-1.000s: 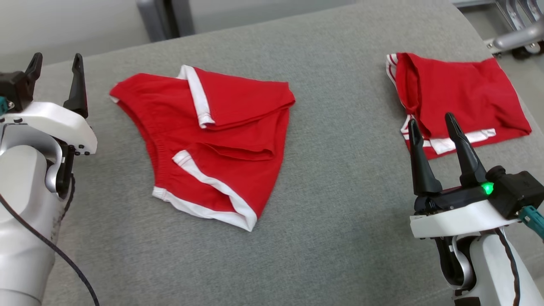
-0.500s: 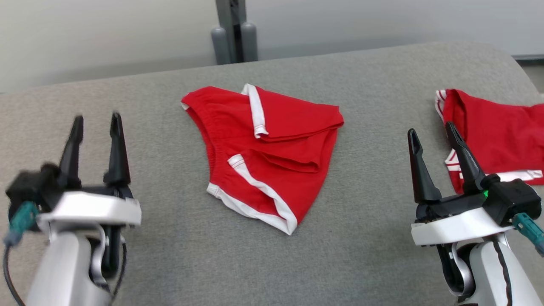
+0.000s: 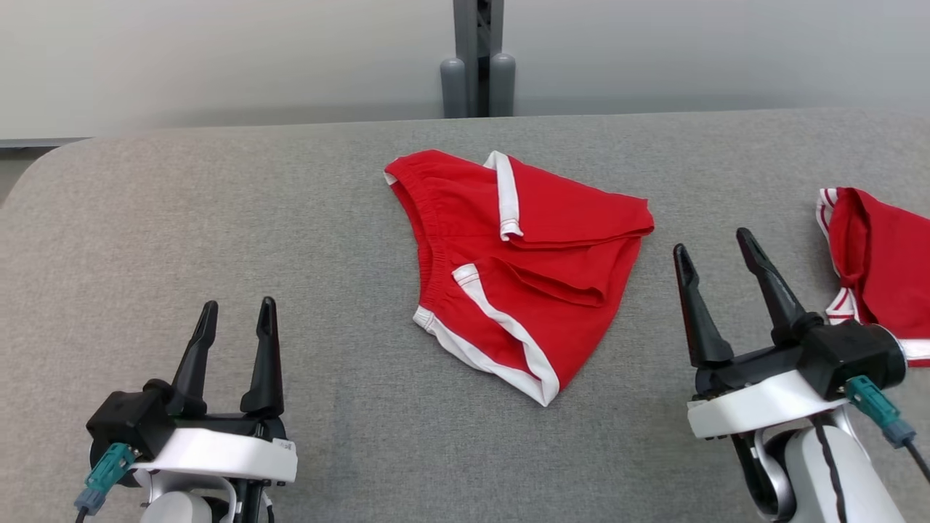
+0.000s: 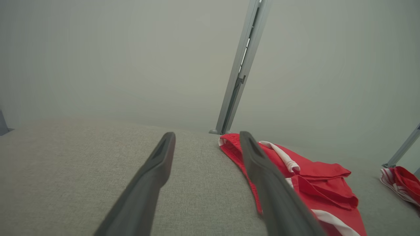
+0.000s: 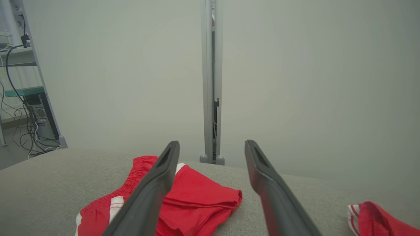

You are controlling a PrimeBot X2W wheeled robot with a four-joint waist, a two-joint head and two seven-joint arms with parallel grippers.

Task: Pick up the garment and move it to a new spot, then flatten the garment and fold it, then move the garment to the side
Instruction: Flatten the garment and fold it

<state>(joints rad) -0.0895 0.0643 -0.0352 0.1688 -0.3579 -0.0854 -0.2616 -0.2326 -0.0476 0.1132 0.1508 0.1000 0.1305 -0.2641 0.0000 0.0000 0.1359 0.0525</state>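
The garment (image 3: 523,269) lies mid-way on the bench (image 3: 218,218), a second garment (image 3: 879,261) at its 3 o'clock, a post (image 3: 477,58) behind at 12; left gripper (image 3: 239,305) at 8, right gripper (image 3: 710,243) at 4.

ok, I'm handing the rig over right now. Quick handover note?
Left gripper: open, empty, above bare grey padded surface, left of the shorts.
Right gripper: open, empty, between the two garments.
Red shorts: mid-surface, rumpled, legs flopped over each other, not gripped.
Second red garment: at the right edge, apparently set aside.
Done: nothing evident on the middle shorts.
Left: pick up, relocate, flatten, fold, move aside.
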